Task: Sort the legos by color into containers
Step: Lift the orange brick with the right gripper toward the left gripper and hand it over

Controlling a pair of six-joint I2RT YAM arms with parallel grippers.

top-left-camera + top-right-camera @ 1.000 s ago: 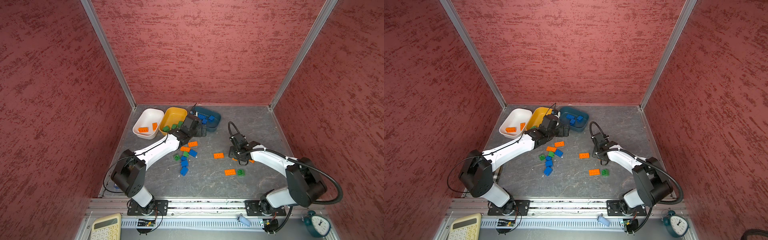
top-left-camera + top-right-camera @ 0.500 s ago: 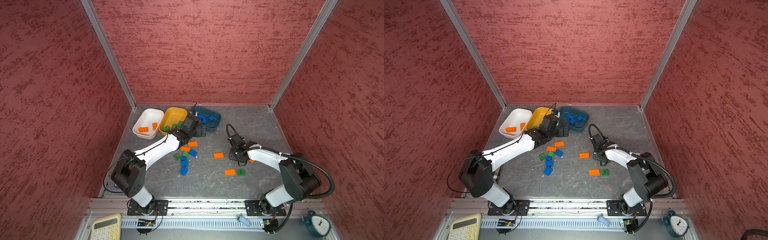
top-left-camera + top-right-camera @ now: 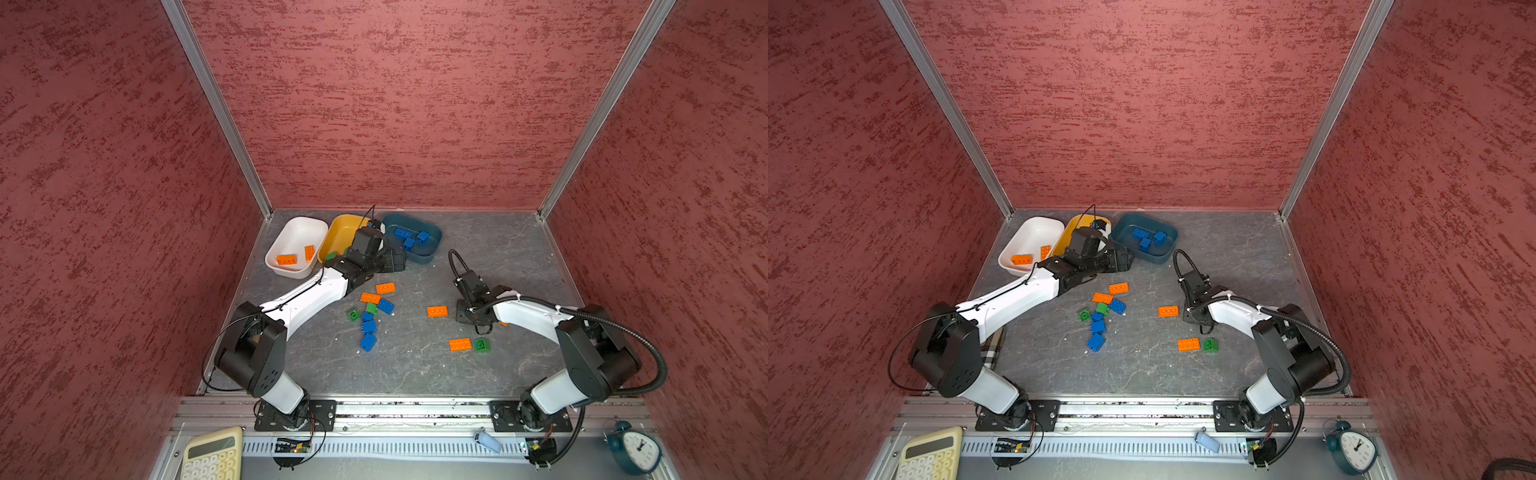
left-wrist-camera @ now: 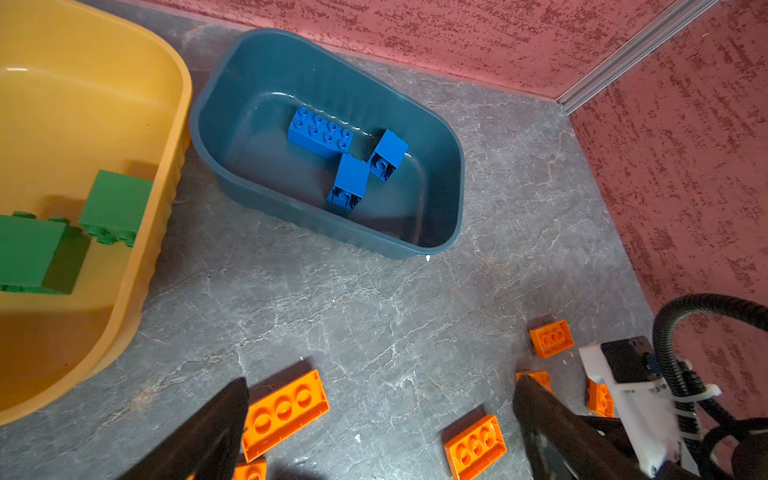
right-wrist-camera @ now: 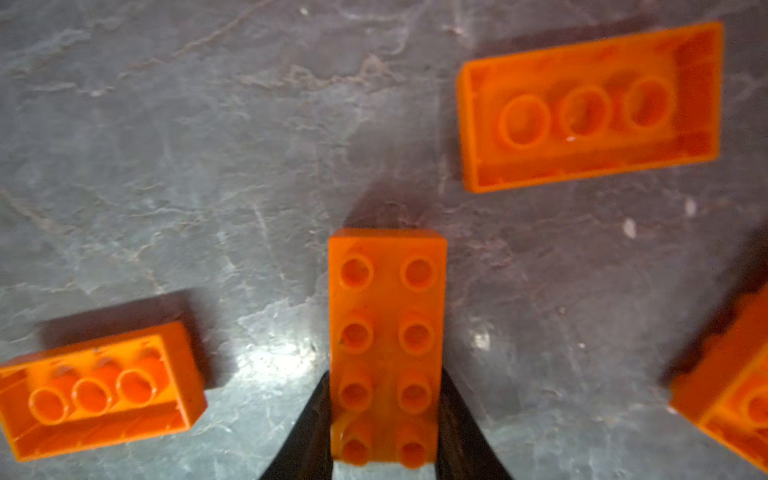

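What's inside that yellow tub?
Green bricks: at least two show in the left wrist view, lying in the yellow tub. In both top views the left arm covers much of its floor, so more may be hidden there.

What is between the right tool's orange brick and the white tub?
The left arm stretches across that path, its open left tool near the teal tub. Loose bricks lie on the table there too. The orange brick in the right tool probably must go over them to the white tub.
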